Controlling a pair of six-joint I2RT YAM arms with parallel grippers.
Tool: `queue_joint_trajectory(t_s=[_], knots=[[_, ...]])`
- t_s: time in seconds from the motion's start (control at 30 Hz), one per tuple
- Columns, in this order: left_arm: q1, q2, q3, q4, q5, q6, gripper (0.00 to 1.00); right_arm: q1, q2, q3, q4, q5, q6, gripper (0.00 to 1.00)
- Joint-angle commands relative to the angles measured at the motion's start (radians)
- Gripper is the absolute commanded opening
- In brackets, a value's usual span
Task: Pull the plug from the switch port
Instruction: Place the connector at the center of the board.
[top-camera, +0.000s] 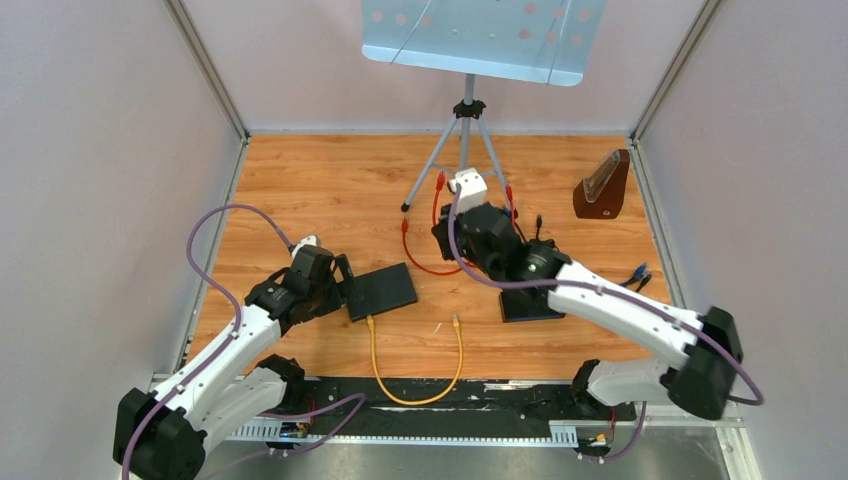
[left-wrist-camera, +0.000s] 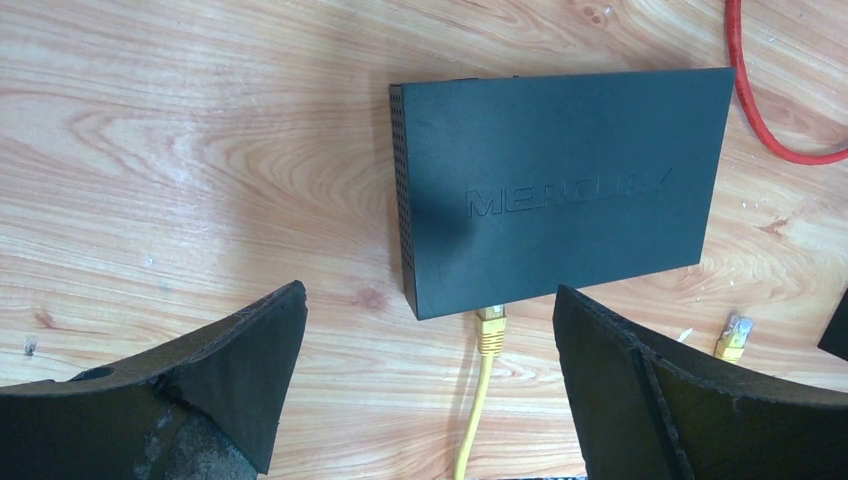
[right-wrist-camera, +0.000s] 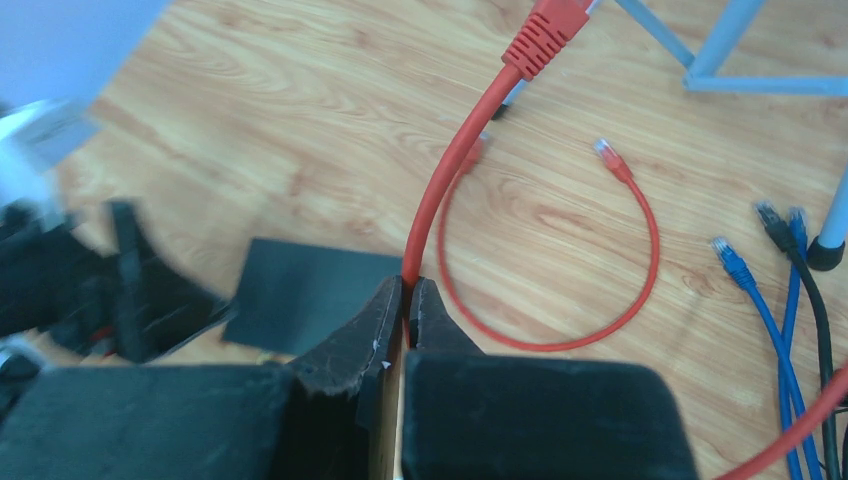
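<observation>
Top external view gives me the wooden tabletop (top-camera: 330, 180), with a music stand (top-camera: 480, 35) at the far edge and both arms reaching inward. The black switch (top-camera: 380, 290) lies flat left of centre, and a second switch (top-camera: 528, 308) sits mostly under my right arm. A yellow cable (top-camera: 400, 392) loops from the first switch toward the near edge and back, its other end lying loose on the wood. My right claw (right-wrist-camera: 407, 290) is pressed together on a red cable (right-wrist-camera: 450, 170), and the red plug (right-wrist-camera: 545, 30) on it hangs free in the air. My left claw (left-wrist-camera: 430, 300) is spread wide near the switch and holds nothing. The yellow plug (left-wrist-camera: 490, 328) sits in a port on the side facing that claw, ahead of the gap between its fingers.

My worry is that nothing braces the switch. It looks light, so a pull with the latch not pressed would likely drag the whole box instead of freeing the plug. Closing on the cable behind the plug rather than on its body could slip or strain the cable. I cannot see the latch tab from here
</observation>
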Motion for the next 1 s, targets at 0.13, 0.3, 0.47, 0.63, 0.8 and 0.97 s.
queue_joint_trajectory(t_s=[0.13, 0.3, 0.47, 0.63, 0.8, 0.97], knots=[[-0.003, 0.0, 0.012, 0.013, -0.001, -0.015, 1.0, -0.034, 0.401, 0.227, 0.112, -0.054, 0.035, 0.0], [-0.003, -0.005, 0.018, -0.01, -0.01, -0.007, 1.0, -0.039, 0.593, 0.369, 0.003, -0.049, 0.143, 0.0], [-0.003, -0.017, 0.015, -0.029, -0.018, 0.001, 1.0, -0.05, 0.608, 0.396, -0.038, -0.031, 0.218, 0.02], [-0.003, -0.014, 0.019, -0.022, -0.017, 0.001, 1.0, -0.089, 0.618, 0.402, -0.054, -0.113, 0.25, 0.04], [-0.003, -0.006, 0.041, -0.018, 0.001, 0.005, 1.0, -0.125, 0.627, 0.41, -0.101, -0.139, 0.288, 0.15], [-0.003, -0.016, 0.036, -0.029, -0.006, 0.005, 1.0, -0.128, 0.635, 0.435, -0.201, -0.123, 0.284, 0.26]])
